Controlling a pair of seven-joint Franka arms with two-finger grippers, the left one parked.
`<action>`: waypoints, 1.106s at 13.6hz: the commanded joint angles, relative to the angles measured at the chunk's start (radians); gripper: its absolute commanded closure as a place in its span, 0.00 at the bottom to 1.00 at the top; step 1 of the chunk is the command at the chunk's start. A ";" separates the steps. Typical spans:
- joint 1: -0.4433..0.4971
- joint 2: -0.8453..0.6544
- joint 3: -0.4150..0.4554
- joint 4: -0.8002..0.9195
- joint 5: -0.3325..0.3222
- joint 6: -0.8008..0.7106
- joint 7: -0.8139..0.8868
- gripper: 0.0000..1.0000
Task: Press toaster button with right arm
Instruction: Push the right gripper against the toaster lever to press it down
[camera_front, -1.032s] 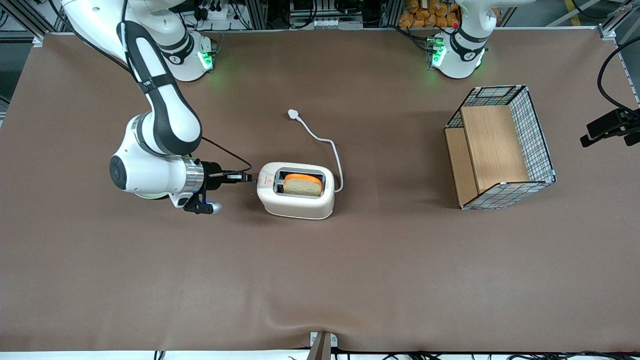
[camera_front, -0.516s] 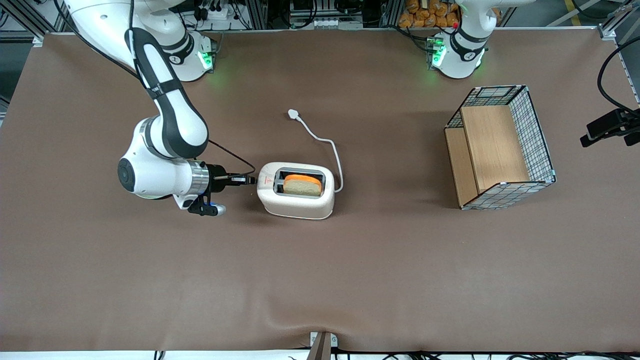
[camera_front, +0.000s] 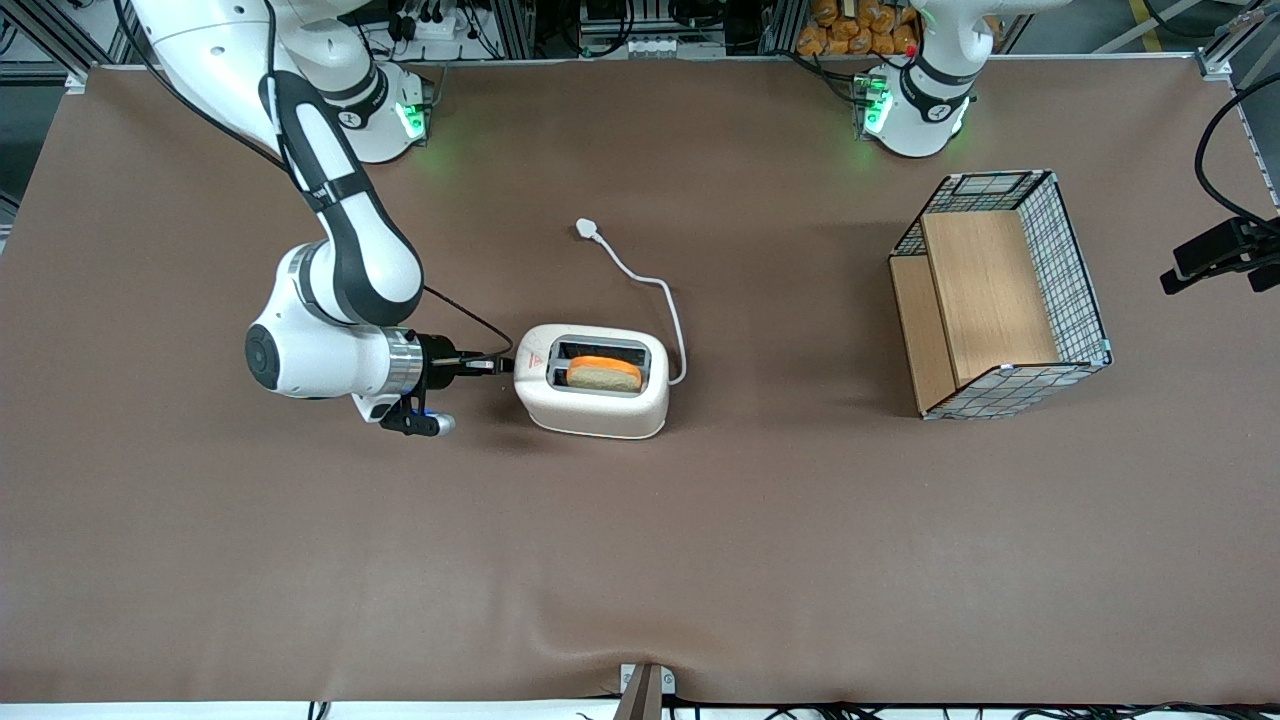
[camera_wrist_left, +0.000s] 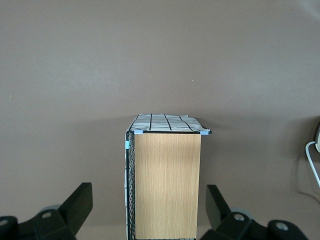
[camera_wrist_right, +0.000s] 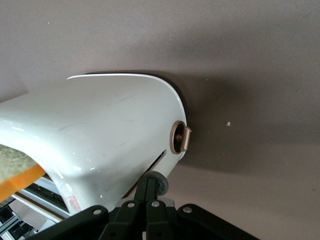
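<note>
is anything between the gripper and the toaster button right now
Nothing visible stands between them. The gripper sits at the narrow end of the toaster, the end toward the working arm, with its shut fingertips right at the toaster button. Only the bread slice in the slot is near, and it is out of the path.

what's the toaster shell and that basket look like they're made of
Toaster: looks like glossy cream plastic, with soft highlights on its rounded shell; the hand sits at its narrow end. Basket: thin wire grid walls around pale panels with a wood-grain look, possibly laminate.
</note>
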 joint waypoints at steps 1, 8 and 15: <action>-0.010 0.033 0.001 -0.005 0.058 0.020 -0.079 1.00; -0.012 0.067 0.001 -0.005 0.071 0.042 -0.108 1.00; -0.015 0.105 0.001 -0.005 0.112 0.069 -0.172 1.00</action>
